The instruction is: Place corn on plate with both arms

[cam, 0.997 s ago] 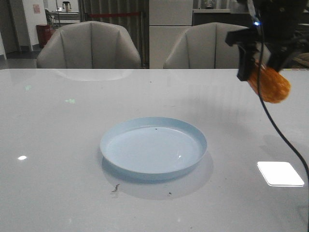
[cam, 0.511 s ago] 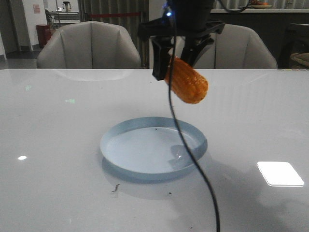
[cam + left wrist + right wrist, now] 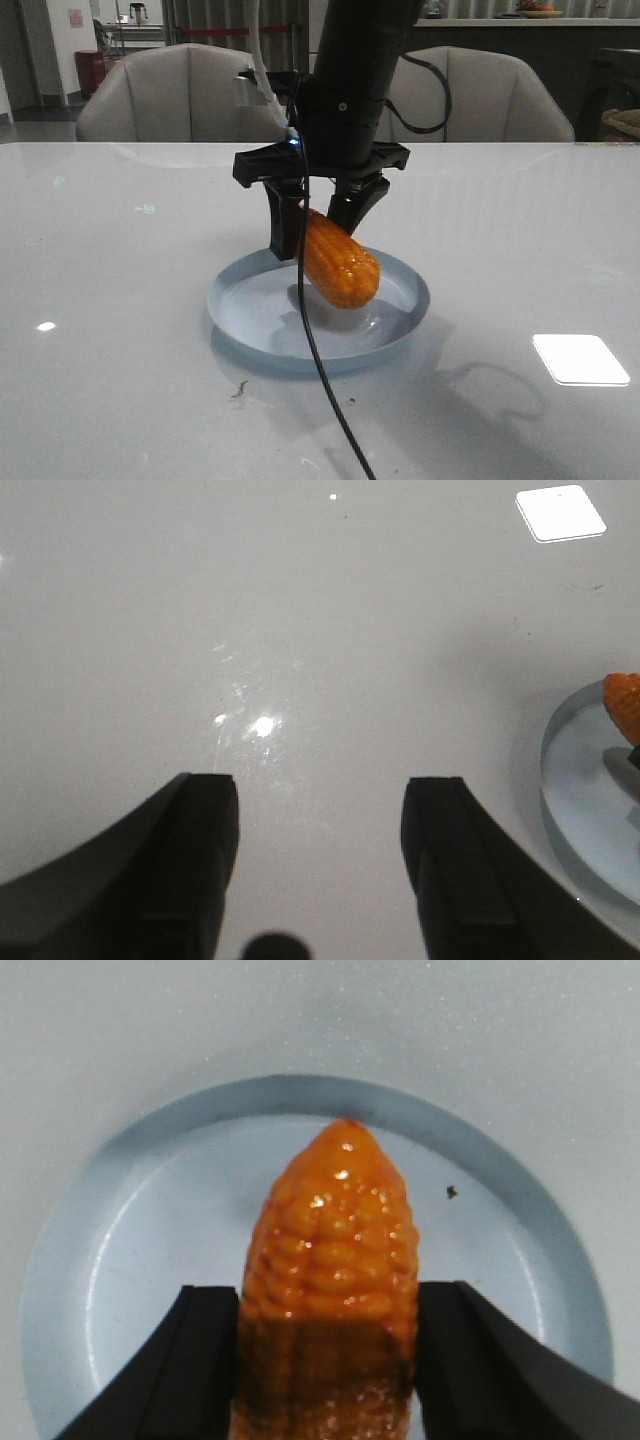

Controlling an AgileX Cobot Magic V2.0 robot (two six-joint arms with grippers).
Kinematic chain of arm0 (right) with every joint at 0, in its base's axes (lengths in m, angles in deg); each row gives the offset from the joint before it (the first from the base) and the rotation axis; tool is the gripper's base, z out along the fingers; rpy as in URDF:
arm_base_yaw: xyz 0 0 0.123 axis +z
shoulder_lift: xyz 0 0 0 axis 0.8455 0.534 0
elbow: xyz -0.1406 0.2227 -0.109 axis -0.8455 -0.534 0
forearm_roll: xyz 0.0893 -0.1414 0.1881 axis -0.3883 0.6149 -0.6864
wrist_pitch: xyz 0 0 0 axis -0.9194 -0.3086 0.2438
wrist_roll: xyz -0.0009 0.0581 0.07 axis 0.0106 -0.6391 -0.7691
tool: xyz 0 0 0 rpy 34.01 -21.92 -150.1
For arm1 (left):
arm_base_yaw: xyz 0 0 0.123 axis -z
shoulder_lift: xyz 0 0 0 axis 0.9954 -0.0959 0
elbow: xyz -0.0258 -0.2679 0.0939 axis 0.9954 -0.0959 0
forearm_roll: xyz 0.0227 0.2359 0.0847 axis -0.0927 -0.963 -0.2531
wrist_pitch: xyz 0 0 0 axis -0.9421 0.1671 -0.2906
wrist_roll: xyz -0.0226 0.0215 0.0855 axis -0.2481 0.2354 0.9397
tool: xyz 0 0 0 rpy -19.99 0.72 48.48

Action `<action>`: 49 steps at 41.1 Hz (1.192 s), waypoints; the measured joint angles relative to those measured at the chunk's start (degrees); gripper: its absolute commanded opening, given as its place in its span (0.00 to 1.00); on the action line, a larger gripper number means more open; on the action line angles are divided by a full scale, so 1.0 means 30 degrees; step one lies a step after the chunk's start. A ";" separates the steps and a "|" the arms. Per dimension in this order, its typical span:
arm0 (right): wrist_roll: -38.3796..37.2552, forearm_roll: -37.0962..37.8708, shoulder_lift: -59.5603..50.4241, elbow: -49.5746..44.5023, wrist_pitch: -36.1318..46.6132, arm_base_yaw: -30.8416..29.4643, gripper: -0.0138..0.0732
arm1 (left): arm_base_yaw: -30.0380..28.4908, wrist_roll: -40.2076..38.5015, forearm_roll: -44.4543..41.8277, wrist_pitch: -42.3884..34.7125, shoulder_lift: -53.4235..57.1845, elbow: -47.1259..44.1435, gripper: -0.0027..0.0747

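- Corn held tilted over the plate, free end pointing down toward the plate floor; whether the tip touches cannot be told from the front view; in the right wrist view the cob sits centred above the plate
- Handling, as a judgement: cob looks stiff and light; glossy kernels and round section probably make it slippery and prone to roll once freed; best hold is across the thick middle, not at the tapered ends
- Right gripper: jaws pinching the corn at its upper part, one finger on each side
- Left gripper: jaws spread, nothing between them; it hangs over bare table, with the plate rim off to one side
- Low rim gives little stop against rolling; a low release looks safer
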 measured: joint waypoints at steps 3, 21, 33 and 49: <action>0.0000 0.0000 0.0289 0.0010 0.0000 0.0000 0.68 | 0.0000 0.0000 0.0000 0.0000 0.0000 -0.0030 0.59; 0.0000 -0.0042 0.0801 0.0203 -0.0258 0.0000 0.80 | 0.0000 0.0000 0.0044 0.0000 0.0000 -0.0030 0.59; -0.0262 0.0105 -0.2015 0.1647 -0.1128 -0.0964 0.79 | 0.0000 0.0000 0.0044 0.0127 0.0000 -0.0030 0.59; -0.0339 0.0829 -1.1015 0.0485 -0.2101 -0.5626 0.79 | 0.0000 0.0000 0.0044 0.0127 0.0000 -0.0030 0.59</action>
